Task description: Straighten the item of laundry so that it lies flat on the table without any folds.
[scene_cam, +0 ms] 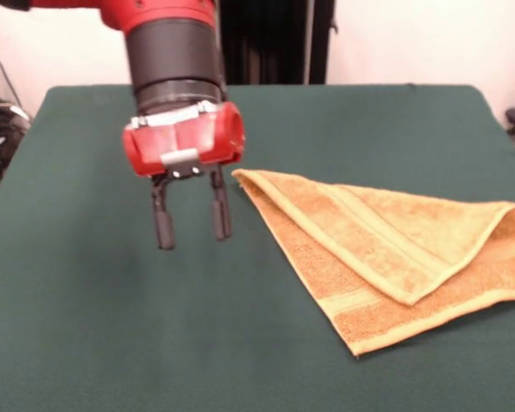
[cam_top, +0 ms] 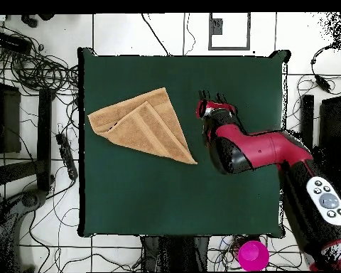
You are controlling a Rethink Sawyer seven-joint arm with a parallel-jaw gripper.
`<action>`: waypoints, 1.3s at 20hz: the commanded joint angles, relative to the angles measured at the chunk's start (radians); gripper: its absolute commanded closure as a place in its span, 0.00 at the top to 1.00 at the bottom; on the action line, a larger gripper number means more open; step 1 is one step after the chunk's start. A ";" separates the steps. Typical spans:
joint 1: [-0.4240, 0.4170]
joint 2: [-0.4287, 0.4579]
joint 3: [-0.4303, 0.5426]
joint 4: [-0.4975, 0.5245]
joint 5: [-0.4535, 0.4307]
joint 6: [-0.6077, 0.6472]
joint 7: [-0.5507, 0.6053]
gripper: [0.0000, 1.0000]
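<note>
No brand, label or writing can be read anywhere on me or on what lies before me; the round pale buttons on my forearm carry marks too small to make out, and no tag shows on the cloth. My gripper (scene_cam: 191, 225) hangs over the table (scene_cam: 86, 326) with its two dark fingers (scene_cam: 163, 225) pointing down at a slant and spread apart, a plain gap of green showing between them. They hold nothing and touch nothing, and their tips seem to hang well above the green cloth. The red housing above them sits under my black wrist, and the arm (cam_top: 273, 153) reaches in across the table from one side in the overhead view. The item of laundry (scene_cam: 386, 257), an orange-tan terry towel, lies on the table just beside my fingers in the front view, its nearest pointed corner close to my right-hand finger as the picture shows it, but apart from it. It is folded over on itself into a rough triangle, the upper layer lying across the lower one, with a paler woven band running along the folded layer and another near the lower edge. From overhead the towel (cam_top: 146, 125) sits toward one side of the table, well inside its edges, with my gripper (cam_top: 210, 97) near its long slanted edge.
</note>
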 commanded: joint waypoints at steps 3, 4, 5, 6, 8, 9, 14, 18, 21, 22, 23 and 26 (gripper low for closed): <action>-0.066 0.056 0.325 0.158 -0.135 0.111 -0.131 1.00; -0.075 0.055 0.340 0.165 -0.155 0.098 -0.121 1.00; -0.081 0.056 0.350 0.169 -0.162 0.098 -0.119 1.00; -0.096 0.066 0.375 0.175 -0.174 0.109 -0.127 1.00; -0.114 0.083 0.402 0.179 -0.182 0.135 -0.146 1.00; -0.116 0.087 0.407 0.180 -0.184 0.142 -0.149 1.00; -0.133 0.126 0.438 0.177 -0.173 0.214 -0.205 1.00; -0.118 0.150 0.425 0.161 -0.168 0.255 -0.236 1.00; -0.094 0.169 0.399 0.138 -0.158 0.297 -0.257 1.00; -0.085 0.180 0.387 0.123 -0.138 0.337 -0.274 1.00; -0.080 0.184 0.380 0.116 -0.133 0.352 -0.277 1.00; -0.063 0.187 0.363 0.094 -0.137 0.365 -0.263 1.00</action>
